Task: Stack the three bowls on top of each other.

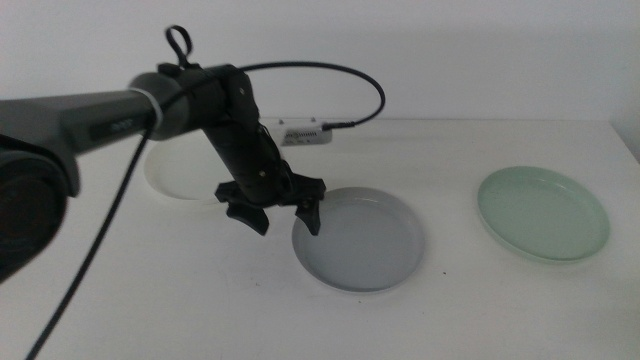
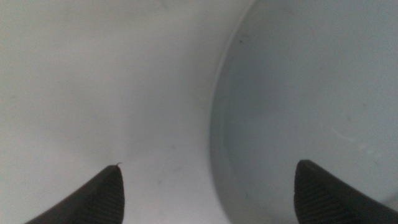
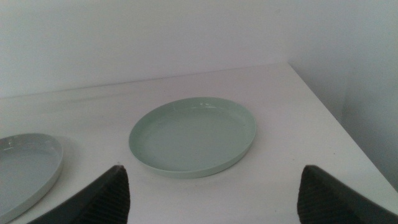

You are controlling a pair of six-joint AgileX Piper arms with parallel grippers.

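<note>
The grey bowl (image 1: 364, 240) lies in the middle of the table. My left gripper (image 1: 285, 216) hangs open over its left rim, one jaw outside the rim and one over the inside. The left wrist view shows that rim (image 2: 217, 124) running between the two jaws, with my left gripper (image 2: 208, 186) straddling it. The white bowl (image 1: 172, 170) sits behind the left arm, partly hidden by it. The pale green bowl (image 1: 543, 212) rests at the right. My right gripper (image 3: 211, 193) is open, back from the green bowl (image 3: 193, 137), and out of the middle view.
A white box with a black cable (image 1: 305, 130) is fixed to the left arm. The table's right edge (image 3: 323, 112) runs close beside the green bowl. A white wall stands behind the table.
</note>
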